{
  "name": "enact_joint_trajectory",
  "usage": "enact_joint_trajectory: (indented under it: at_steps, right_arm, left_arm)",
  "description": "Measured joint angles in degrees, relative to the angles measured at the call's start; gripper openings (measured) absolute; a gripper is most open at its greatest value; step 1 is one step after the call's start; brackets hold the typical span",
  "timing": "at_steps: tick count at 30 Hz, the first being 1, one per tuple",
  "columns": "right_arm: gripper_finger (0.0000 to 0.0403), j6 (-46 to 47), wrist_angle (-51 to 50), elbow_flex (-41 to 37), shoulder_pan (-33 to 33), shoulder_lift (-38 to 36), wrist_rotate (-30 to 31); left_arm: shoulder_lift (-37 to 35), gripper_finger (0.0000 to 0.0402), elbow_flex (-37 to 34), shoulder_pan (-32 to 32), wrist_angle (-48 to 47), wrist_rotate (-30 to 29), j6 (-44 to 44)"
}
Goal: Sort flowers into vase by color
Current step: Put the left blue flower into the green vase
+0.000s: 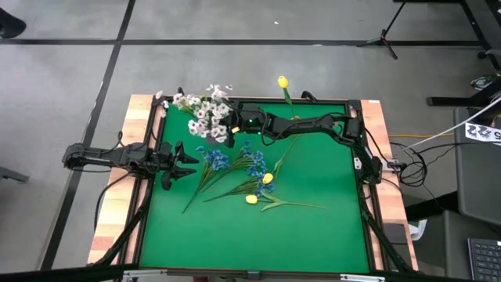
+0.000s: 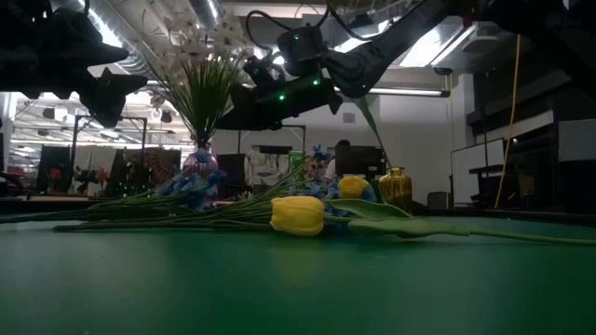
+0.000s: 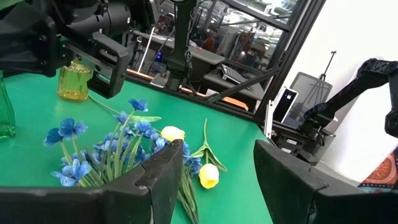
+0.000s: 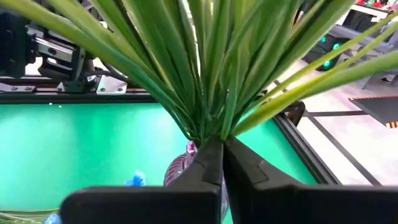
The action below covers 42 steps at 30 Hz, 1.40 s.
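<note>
Right tool (image 4: 214,163): seen pressed together at the white sprays' (image 1: 205,112) stem bundle, directly above the purple vase (image 4: 179,167) at the desk's (image 1: 313,235) far-left corner.
Key relation: stems held upright, vase mouth straight below (a descent is likely called for).
Left tool (image 3: 214,180): spread apart, parked at the desk's left edge, nearer the loose pile.
Count: three yellow tulips (image 1: 251,199), several blue blooms (image 1: 218,159) (number unclear), three vases made out.

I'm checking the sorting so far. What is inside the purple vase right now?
White flowers stand in the purple vase, their green stems bunched at its mouth. The right gripper is shut on those stems. The vase's inside is hidden.
</note>
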Motion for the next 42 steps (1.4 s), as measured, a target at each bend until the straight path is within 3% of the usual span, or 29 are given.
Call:
enact_joint_trajectory:
  at_steps: [11,22,27,33,42]
  right_arm:
    - [0.0131,0.47,0.13,0.00,0.00,0.02,-0.24]
    - [0.0140,0.67,5.53,0.02,-0.09,0.02,0.56]
    - [0.0116,0.70,6.20,0.02,-0.07,0.02,0.53]
    - [0.0017,-0.14,6.01,0.02,-0.07,0.02,0.49]
    - [0.0008,-0.08,7.08,0.17,0.00,1.29,0.10]
  left_arm:
    - [0.00,0.0194,0.00,0.00,0.00,-0.07,0.00]
    - [-0.01,0.0194,0.00,0.02,0.00,-0.20,-0.23]
    - [-0.01,0.0194,0.00,0.01,0.00,-0.20,-0.23]
    - [-0.02,0.0194,0.00,0.02,0.00,-0.17,0.98]
    - [-0.01,0.0194,0.00,0.00,0.00,-0.20,0.98]
